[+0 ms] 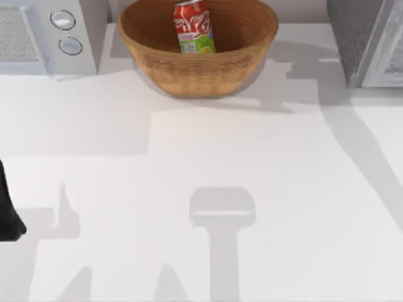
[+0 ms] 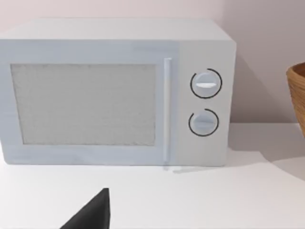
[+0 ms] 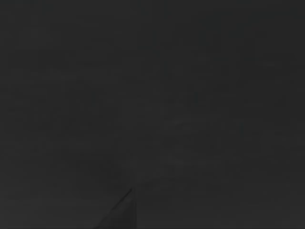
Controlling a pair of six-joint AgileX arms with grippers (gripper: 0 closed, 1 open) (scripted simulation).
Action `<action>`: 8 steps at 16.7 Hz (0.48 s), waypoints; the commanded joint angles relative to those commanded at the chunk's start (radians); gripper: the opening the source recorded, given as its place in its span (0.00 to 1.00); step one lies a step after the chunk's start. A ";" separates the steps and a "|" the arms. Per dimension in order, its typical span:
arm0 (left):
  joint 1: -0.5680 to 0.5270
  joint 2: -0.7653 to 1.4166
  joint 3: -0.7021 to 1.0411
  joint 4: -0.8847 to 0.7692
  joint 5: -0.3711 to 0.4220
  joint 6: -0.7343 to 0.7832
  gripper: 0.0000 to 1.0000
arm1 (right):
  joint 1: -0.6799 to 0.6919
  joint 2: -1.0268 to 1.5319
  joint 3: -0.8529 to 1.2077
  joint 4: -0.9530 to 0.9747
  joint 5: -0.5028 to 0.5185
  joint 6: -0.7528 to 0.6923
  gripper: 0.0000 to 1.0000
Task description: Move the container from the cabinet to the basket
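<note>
From above, one red can with white script, unreadable, and a green-white band is sitting in the single woven, ribbed basket at the table's far edge. The speckled grey cabinet is occupying the far right corner, a two-dial microwave the far left. The left arm is idling at the left edge.

The left wrist view is showing the microwave and the basket's rim.

The right wrist view is dark.
</note>
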 joint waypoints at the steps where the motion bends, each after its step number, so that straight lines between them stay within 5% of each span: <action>1: 0.000 0.000 0.000 0.000 0.000 0.000 1.00 | -0.007 0.007 0.006 0.005 -0.007 0.000 1.00; 8: 0.000 0.000 0.000 0.000 0.000 0.000 1.00 | -0.015 -0.063 -0.060 0.021 -0.013 -0.002 1.00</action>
